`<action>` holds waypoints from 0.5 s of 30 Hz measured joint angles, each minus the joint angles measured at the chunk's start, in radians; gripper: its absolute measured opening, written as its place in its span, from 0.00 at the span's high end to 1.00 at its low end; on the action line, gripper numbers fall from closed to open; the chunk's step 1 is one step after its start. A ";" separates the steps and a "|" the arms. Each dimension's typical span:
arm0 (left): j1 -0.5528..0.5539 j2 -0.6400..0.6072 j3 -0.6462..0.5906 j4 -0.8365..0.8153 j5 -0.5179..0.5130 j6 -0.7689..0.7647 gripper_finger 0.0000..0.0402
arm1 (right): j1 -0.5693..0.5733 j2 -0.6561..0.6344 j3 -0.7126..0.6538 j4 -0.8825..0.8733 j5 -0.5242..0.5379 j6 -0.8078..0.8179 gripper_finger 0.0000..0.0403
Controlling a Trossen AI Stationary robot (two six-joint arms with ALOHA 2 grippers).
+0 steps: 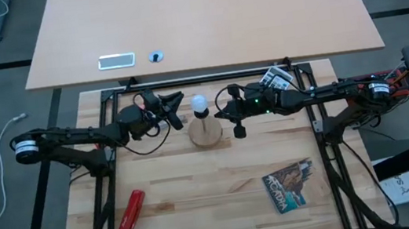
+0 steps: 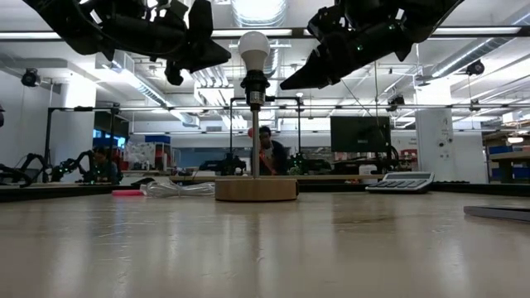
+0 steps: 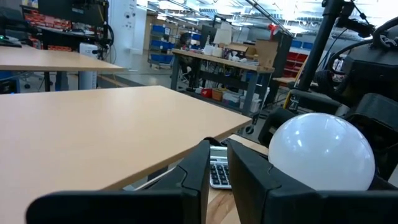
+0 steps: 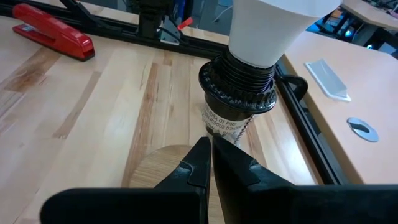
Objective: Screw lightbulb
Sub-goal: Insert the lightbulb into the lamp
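The white lightbulb (image 1: 199, 102) stands upright with its screw base in the black socket (image 2: 255, 83) on the round wooden disc (image 1: 205, 134). It shows well in the low view (image 2: 254, 50). My left gripper (image 1: 175, 102) hovers just left of the bulb's head, fingers slightly open and empty. The bulb (image 3: 322, 152) sits close beside its fingers (image 3: 217, 149). My right gripper (image 1: 224, 110) hovers just right of the socket, shut and empty. Its tips (image 4: 208, 144) point at the socket's lower part (image 4: 239, 99). In the low view a gap shows between each gripper and the lamp.
A red stapler (image 1: 130, 213) lies near left and a colourful booklet (image 1: 291, 184) near right. A calculator (image 1: 277, 79) sits behind the right arm. On the far table lie a flat rectangular panel and a small round disc (image 1: 156, 56). People show in the room behind.
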 joint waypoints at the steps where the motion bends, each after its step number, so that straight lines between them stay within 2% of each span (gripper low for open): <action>1: 0.000 0.000 0.000 0.000 0.000 0.000 0.88 | 0.000 0.000 0.000 0.000 0.000 -0.002 0.97; 15: 0.000 0.000 0.000 0.006 -0.008 -0.050 0.88 | 0.000 0.000 0.000 -0.006 0.000 -0.063 0.97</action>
